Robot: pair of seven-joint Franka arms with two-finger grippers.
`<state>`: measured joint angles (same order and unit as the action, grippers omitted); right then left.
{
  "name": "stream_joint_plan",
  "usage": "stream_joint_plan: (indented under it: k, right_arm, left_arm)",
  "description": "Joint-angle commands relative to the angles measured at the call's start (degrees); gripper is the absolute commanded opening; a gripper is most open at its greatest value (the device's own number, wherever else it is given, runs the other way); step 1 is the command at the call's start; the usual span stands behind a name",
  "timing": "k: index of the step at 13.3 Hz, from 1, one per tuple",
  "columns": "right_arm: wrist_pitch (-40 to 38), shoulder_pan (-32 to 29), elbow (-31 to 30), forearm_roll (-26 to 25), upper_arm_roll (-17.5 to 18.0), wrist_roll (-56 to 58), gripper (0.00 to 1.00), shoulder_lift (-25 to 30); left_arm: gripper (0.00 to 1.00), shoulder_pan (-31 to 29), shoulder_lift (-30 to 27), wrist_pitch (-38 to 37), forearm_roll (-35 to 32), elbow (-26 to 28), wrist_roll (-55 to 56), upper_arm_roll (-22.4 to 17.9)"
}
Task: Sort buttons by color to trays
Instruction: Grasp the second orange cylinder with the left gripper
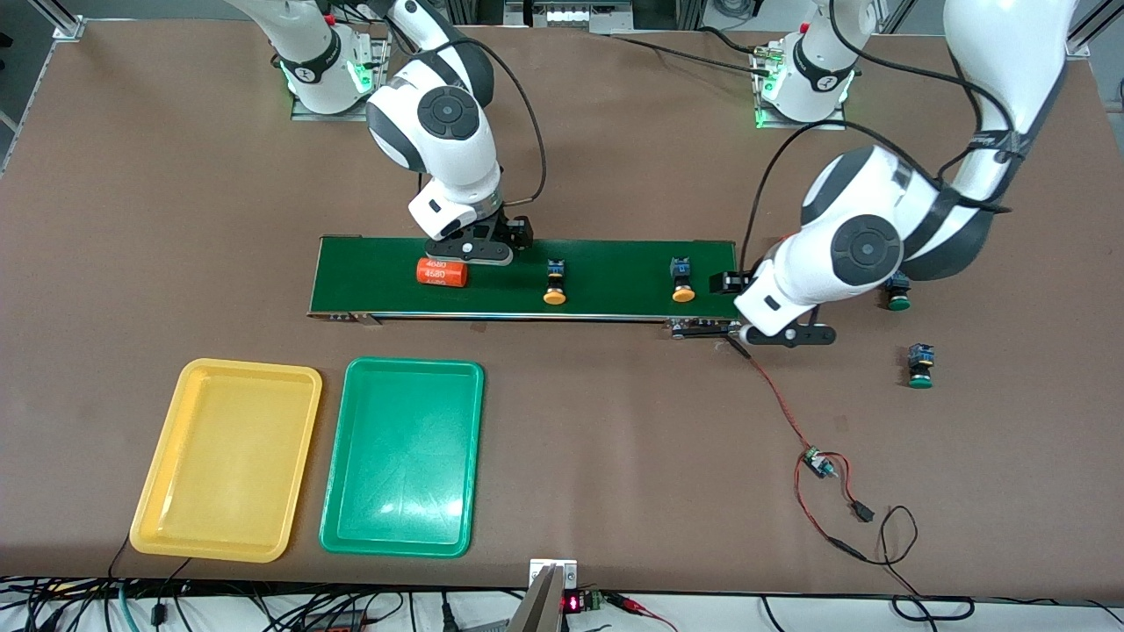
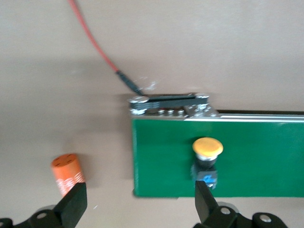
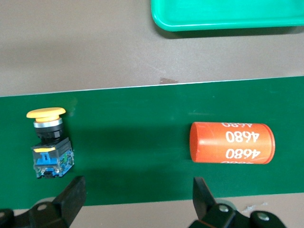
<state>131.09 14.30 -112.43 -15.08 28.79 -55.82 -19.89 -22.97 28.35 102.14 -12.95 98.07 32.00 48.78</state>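
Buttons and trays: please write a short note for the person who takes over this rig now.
Left tool: open, holds nothing, over the end of the long dark-green conveyor belt toward the left arm's end.
Right tool: open, holds nothing, over the belt by the orange cylinder marked 4680.
Two yellow-capped push buttons lie on the belt.
Two green-capped push buttons lie on the table toward the left arm's end.
Done: nothing. The shallow yellow plastic tray and the shallow green plastic tray hold no button.
Left: all four buttons.
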Motion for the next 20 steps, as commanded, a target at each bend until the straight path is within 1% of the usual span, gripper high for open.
stream_joint_plan:
  k: [1, 3, 4, 5, 6, 7, 8, 10, 12, 14, 17, 20]
  right_arm:
    - [-1.10, -0.33, 1.16, -1.17, 0.30, -0.08, 1.00, -0.68]
    - [-1.10, -0.33, 1.16, -1.26, 0.30, -0.17, 1.00, -0.68]
    - [-1.10, -0.33, 1.16, -1.26, 0.30, -0.17, 1.00, -0.68]
    - [-1.10, -0.33, 1.16, -1.26, 0.30, -0.08, 1.00, -0.68]
    - [-1.10, -0.33, 1.16, -1.26, 0.30, -0.17, 1.00, -0.68]
    - [-1.10, -0.33, 1.16, -1.26, 0.30, -0.08, 1.00, -0.68]
    - [-1.01, -0.42, 1.16, -1.26, 0.30, -0.17, 1.00, -0.68]
    - [-1.01, -0.42, 1.25, -1.26, 0.21, -0.26, 1.00, -0.68]
    - [-1.01, -0.68, 1.25, -1.44, -0.14, -0.17, 1.00, -0.68]
    - [-0.83, -0.77, 1.25, -2.84, -0.66, -0.17, 1.00, -1.37]
    - [-1.01, -0.94, 1.95, -3.72, -0.84, -0.17, 1.00, -2.00]
    - [-1.01, -1.12, 1.95, -3.72, -0.84, -0.17, 1.00, -2.08]
  left_arm:
    - [1.00, -2.59, 0.22, -6.06, -0.41, -0.87, -1.40, -0.26]
    - [1.00, -6.89, 0.39, -6.60, -1.02, 1.50, -6.83, -0.17]
    - [1.00, -8.13, 0.31, -6.16, -1.37, 3.51, -9.30, -0.17]
    - [1.00, -8.40, 0.22, -4.25, -3.20, 5.97, -10.28, -0.26]
    - [1.00, -8.40, -1.09, -0.83, -5.04, 10.26, -10.20, -0.17]
    - [1.00, -9.53, -2.23, 3.03, -5.50, 13.70, -10.20, -0.26]
    - [1.00, -12.42, -2.24, 6.46, -5.85, 16.60, -10.90, -0.17]
    - [1.00, -16.21, -2.15, 12.00, -5.86, 21.70, -13.44, -0.17]
    - [1.00, -17.89, -2.16, 18.42, -5.86, 26.28, -13.71, -0.17]
    - [1.00, -18.24, -2.15, 21.60, -5.85, 29.27, -13.80, -0.26]
    - [1.00, -21.67, -1.72, 28.27, -5.94, 34.02, -15.37, -0.26]
    - [1.00, -23.70, -1.89, 29.08, -5.94, 36.40, -15.56, -0.09]
